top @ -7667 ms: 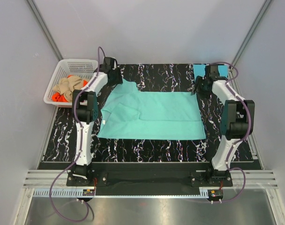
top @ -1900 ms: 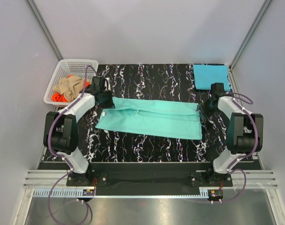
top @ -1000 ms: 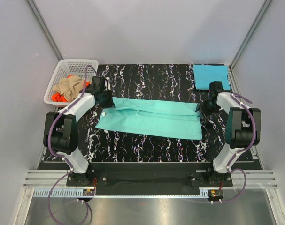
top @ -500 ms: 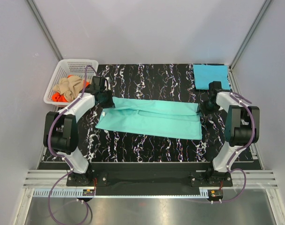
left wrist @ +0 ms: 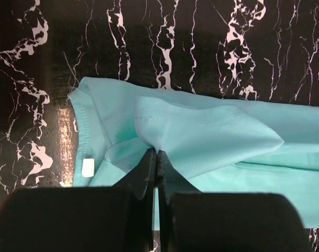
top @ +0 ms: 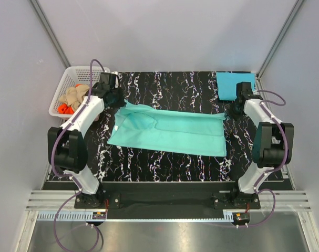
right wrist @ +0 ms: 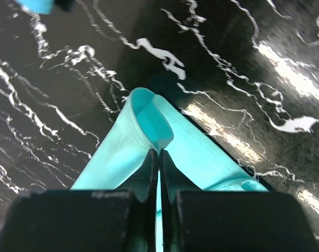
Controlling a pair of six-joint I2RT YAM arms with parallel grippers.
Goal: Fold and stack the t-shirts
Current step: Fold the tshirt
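Observation:
The mint-teal t-shirt lies folded into a long band across the middle of the black marbled table. My left gripper is shut on its far left corner and holds that cloth raised in a peak at the fingertips. At the far right corner my right gripper is shut on a pinched fold of the hem, and its tips meet on the cloth. A folded sky-blue t-shirt lies at the back right. Tan and orange t-shirts sit crumpled in the basket.
The white lattice basket stands off the table's back left corner. Grey walls with metal rails close in the back and both sides. A white label shows at the mint-teal shirt's collar.
The right gripper has shut on the shirt's far right corner. Both grippers have moved toward the front of the table, the left one rising with its corner of the shirt.

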